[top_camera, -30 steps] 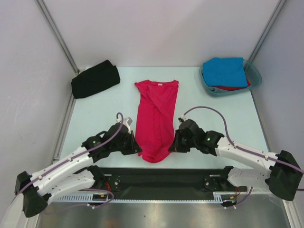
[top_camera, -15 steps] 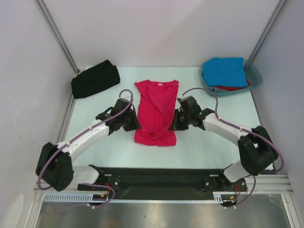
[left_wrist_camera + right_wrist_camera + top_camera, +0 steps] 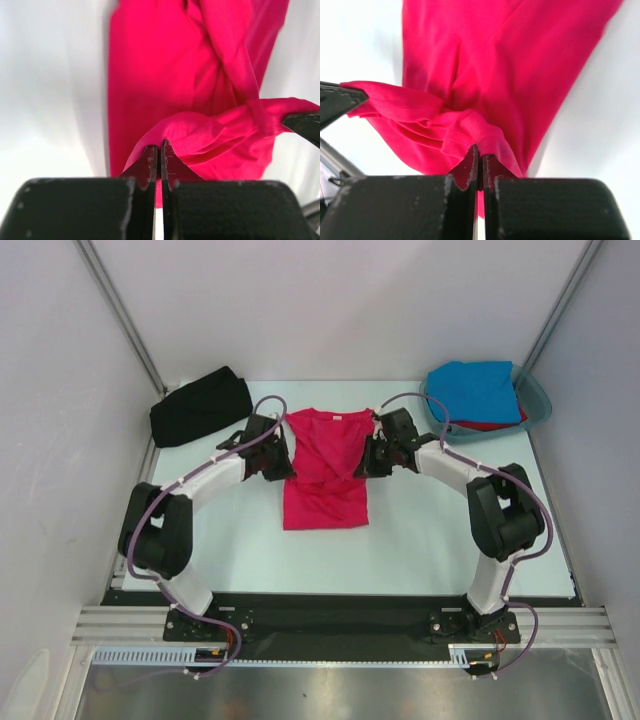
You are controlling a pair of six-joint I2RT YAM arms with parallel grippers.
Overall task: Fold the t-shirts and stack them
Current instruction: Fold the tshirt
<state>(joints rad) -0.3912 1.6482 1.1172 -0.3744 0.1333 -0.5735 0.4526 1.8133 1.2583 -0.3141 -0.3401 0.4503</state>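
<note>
Both arms have swung out from the near edge toward the far edge over the last second, drawing the hem of the crimson-pink t-shirt [image 3: 325,495] with them. The shirt, which lay long before, is now doubled over on itself and much shorter.

It lies in the middle of the surface [image 3: 210,530], nearer the far edge than the near one. Its collar and small white neck label [image 3: 336,416] point to the far edge, and the new fold line faces the near edge.

The left claw [image 3: 284,462] is at the shirt's left side, about level with the middle of its folded length. In the left wrist view its fingers are pressed together on a pinch of pink hem, and the cloth bows away from them in a raised loop. The right claw [image 3: 362,464] mirrors it at the shirt's right side and is likewise clamped tight on a bunched bit of hem. The lifted hem stretches between the two claws, held off the layer beneath.

A black t-shirt [image 3: 200,407] lies folded at the far left corner of the surface. At the far right corner is a teal plastic tub [image 3: 537,400]. A bright blue t-shirt [image 3: 475,390] lies on top in it, with a red t-shirt [image 3: 490,426] peeking out beneath at the tub's near side.
</note>
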